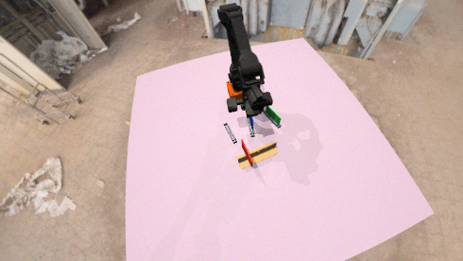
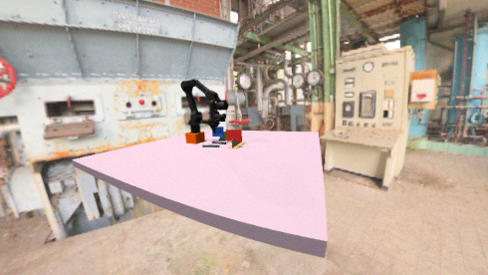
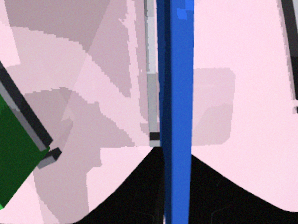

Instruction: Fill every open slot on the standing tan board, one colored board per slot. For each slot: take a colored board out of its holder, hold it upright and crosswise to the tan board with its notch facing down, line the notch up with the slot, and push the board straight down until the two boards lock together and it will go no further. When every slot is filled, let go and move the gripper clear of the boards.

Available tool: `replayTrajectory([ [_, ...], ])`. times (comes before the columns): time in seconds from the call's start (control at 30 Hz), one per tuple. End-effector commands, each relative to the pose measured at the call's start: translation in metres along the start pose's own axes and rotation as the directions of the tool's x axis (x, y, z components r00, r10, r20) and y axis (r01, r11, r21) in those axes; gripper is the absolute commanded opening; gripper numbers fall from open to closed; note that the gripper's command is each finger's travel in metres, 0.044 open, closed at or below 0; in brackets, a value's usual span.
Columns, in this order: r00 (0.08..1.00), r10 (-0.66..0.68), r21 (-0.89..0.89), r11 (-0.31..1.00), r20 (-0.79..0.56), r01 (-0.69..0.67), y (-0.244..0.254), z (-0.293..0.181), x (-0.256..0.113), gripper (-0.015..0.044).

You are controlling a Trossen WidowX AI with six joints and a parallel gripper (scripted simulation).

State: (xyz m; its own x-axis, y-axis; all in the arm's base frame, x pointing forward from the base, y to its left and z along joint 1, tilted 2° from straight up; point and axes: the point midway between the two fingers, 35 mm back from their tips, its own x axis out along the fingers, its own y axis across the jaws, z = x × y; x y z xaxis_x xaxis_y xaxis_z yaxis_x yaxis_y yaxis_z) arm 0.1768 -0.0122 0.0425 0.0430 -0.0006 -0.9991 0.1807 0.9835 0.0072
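So, pink table [image 1: 198, 199] [image 2: 224, 174], industrial hall. Exterior shows our gripper [image 2: 217, 127] [image 3: 166, 155] clamped on the blue board [image 1: 251, 124] [image 2: 218, 132] [image 3: 181, 100], raised; top mostly hides it. 1 red board [image 1: 247, 152] [image 2: 234, 135] crosses the tan board [image 1: 269, 152], inward from the table's edges.

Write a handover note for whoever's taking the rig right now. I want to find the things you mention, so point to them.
Pincer [image 3: 166, 155]: shut on the blue board [image 3: 181, 100] [image 2: 217, 132], lifted above its holder [image 3: 154, 110].
Red board [image 1: 247, 152] [image 2: 233, 135]: standing crosswise on the tan board [image 1: 269, 152], apparently seated.
Green board [image 1: 273, 116] [image 3: 15, 155]: in its holder.
Done: red placed, blue picked up.
Left: line blue up with an open slot and press down; probably green next; then let go and move clear.
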Motion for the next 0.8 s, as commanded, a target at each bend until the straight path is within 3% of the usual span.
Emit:
replayTrajectory([
  [0.0,1.0,-0.001,0.004,1.0,0.009,0.001,0.0,0.002,-0.009,0.0],
  [0.77,1.0,-0.001,0.004,1.0,0.009,0.001,0.0,0.002,-0.061,0.0],
])
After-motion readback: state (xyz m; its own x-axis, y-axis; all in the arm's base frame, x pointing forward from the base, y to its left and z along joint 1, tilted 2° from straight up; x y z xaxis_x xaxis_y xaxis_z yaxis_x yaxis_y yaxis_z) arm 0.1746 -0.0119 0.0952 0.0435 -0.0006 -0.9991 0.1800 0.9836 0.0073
